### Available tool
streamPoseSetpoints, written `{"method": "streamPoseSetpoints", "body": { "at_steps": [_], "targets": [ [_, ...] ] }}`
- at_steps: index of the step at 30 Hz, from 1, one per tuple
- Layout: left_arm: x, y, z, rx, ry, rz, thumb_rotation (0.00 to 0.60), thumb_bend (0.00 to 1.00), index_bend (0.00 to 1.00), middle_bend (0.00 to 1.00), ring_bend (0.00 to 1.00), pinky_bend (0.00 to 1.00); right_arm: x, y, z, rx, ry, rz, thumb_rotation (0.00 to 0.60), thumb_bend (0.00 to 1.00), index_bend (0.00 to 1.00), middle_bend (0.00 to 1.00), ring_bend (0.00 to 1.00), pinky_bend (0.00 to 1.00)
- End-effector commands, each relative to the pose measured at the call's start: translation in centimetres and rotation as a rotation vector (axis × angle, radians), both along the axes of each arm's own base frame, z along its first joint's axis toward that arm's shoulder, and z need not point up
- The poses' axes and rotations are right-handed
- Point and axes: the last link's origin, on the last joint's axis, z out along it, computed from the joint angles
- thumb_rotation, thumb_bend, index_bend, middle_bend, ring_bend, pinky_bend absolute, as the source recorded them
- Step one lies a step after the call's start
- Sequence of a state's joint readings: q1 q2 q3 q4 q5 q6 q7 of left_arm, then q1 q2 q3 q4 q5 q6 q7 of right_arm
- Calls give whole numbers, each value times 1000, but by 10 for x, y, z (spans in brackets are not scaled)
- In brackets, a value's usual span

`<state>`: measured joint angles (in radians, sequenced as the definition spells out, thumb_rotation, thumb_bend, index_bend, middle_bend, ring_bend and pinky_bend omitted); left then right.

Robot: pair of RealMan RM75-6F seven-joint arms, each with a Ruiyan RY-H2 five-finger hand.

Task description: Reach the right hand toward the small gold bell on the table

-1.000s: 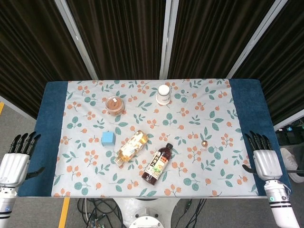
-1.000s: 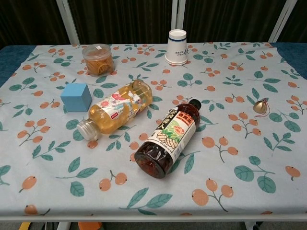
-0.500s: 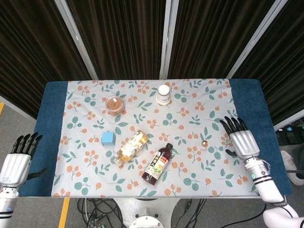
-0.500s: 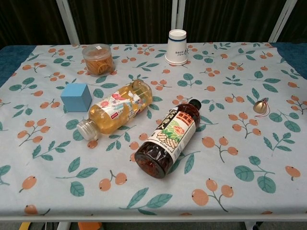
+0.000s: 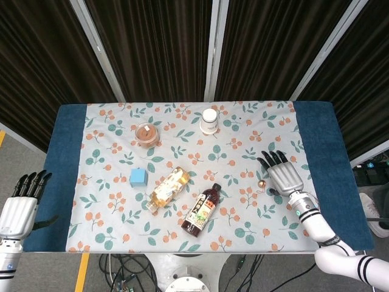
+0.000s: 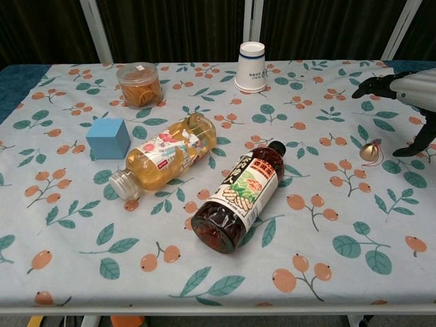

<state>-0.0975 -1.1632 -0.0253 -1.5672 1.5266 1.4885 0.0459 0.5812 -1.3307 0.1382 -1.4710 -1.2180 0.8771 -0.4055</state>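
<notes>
The small gold bell [image 5: 262,184] [image 6: 369,151] sits on the floral tablecloth, right of the dark bottle. My right hand [image 5: 284,176] [image 6: 407,95] hovers just right of the bell with its fingers spread and nothing in them; the thumb [image 6: 412,148] reaches down beside the bell without plainly touching it. My left hand [image 5: 19,207] stays off the table's left front corner, fingers straight, holding nothing, and does not show in the chest view.
A dark sauce bottle [image 5: 201,210] and a tea bottle [image 5: 168,188] lie on their sides mid-table. A blue cube [image 5: 138,177], a lidded snack jar [image 5: 146,134] and an upturned paper cup [image 5: 209,121] stand farther back. Blue cloth borders [image 5: 316,131] flank the floral cover.
My right hand has moved left and inward from the table's right front edge, now beside the bell and visible in the chest view. The left hand has barely shifted.
</notes>
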Motion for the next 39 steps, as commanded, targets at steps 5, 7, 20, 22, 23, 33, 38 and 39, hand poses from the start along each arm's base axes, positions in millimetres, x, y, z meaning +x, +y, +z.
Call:
{"method": "streamPoseSetpoints", "body": {
  "at_steps": [5, 7, 20, 22, 23, 33, 38, 39],
  "targets": [
    [-2, 0, -2, -6, -1, 9, 600, 0, 62, 29, 0, 38, 3, -3, -6, 6, -9, 16, 600, 116, 315, 41, 0, 0],
    [-2, -1, -2, -7, -2, 12, 600, 0, 62, 29, 0, 37, 3, -5, -7, 9, -7, 17, 600, 121, 334, 46, 0, 0],
    [-6, -1, -2, -12, -9, 25, 600, 0, 62, 29, 0, 38, 7, -8, -13, 21, 0, 23, 600, 201, 431, 75, 0, 0],
    [-7, -1, -2, -14, -13, 26, 600, 0, 62, 29, 0, 38, 7, -9, -13, 20, 0, 23, 600, 215, 445, 78, 0, 0],
    [-7, -1, -3, -15, -16, 26, 600, 0, 62, 29, 0, 38, 7, -9, -13, 20, 1, 23, 600, 219, 449, 79, 0, 0],
    [-7, -1, -3, -16, -23, 19, 600, 0, 62, 29, 0, 38, 5, -9, -15, 26, 7, 15, 600, 258, 495, 92, 0, 0],
    [-7, -1, -2, -15, -25, 18, 600, 0, 62, 29, 0, 38, 6, -9, -16, 27, 5, 16, 600, 268, 512, 98, 0, 0],
    [-7, -1, -2, -15, -25, 17, 600, 0, 62, 29, 0, 38, 6, -9, -16, 28, 4, 16, 600, 270, 515, 99, 0, 0]
  ]
}}
